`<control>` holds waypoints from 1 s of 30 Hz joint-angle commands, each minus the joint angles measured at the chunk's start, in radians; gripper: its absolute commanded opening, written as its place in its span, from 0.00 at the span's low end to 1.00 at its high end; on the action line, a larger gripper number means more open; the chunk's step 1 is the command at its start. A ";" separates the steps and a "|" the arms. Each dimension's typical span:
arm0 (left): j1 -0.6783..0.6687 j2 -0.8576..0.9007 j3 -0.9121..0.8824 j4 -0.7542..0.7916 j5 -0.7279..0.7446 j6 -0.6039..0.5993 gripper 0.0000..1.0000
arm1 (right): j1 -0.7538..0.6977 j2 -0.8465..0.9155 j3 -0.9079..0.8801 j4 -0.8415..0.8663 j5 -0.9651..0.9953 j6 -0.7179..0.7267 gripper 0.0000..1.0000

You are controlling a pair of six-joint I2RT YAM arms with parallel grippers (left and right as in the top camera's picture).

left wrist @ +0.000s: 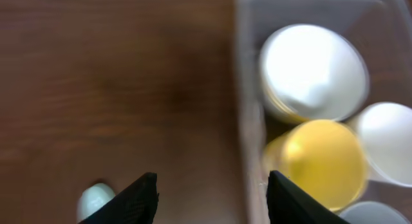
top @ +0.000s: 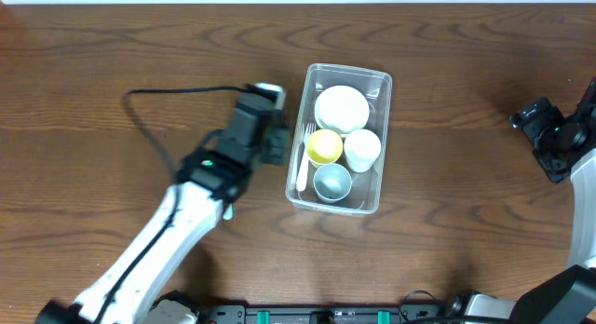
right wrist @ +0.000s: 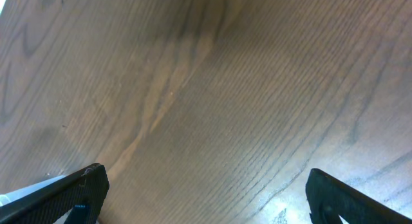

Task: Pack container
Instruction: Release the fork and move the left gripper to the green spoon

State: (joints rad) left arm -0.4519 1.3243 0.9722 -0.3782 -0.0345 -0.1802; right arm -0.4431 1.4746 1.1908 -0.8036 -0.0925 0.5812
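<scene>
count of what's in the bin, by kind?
Inside the container:
bowl: 1, white
cups: 3, namely yellow cup, white cup, blue-grey cup
fork: 1, white
Total: 5

The overhead view is bright, evenly lit and sharp, with soft shadows. The left wrist view is blurred: container (left wrist: 248,89) wall hazy, yellow cup (left wrist: 322,163) smeared. Pale glare streaks the tabletop (right wrist: 161,89) in the right wrist view.
</scene>
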 commanded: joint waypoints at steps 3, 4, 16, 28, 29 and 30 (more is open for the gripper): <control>0.115 -0.031 0.016 -0.116 -0.023 -0.046 0.55 | -0.008 0.003 0.005 -0.001 0.010 0.009 0.99; 0.131 -0.024 0.015 -0.135 -0.023 -0.062 0.56 | -0.008 0.003 0.005 -0.001 0.010 0.009 0.99; 0.174 0.120 0.014 -0.306 -0.098 -0.246 0.55 | -0.008 0.003 0.005 -0.001 0.010 0.009 0.99; 0.216 0.278 0.014 -0.301 -0.108 -0.315 0.56 | -0.008 0.003 0.005 -0.001 0.010 0.009 0.99; 0.216 0.290 0.014 -0.302 -0.107 -0.316 0.56 | -0.008 0.003 0.005 -0.001 0.010 0.009 0.99; 0.216 0.300 0.014 -0.302 -0.101 -0.316 0.56 | -0.008 0.003 0.005 -0.001 0.010 0.009 0.99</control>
State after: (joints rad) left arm -0.2398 1.5959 0.9749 -0.6785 -0.1200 -0.4736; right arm -0.4431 1.4746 1.1908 -0.8036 -0.0925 0.5812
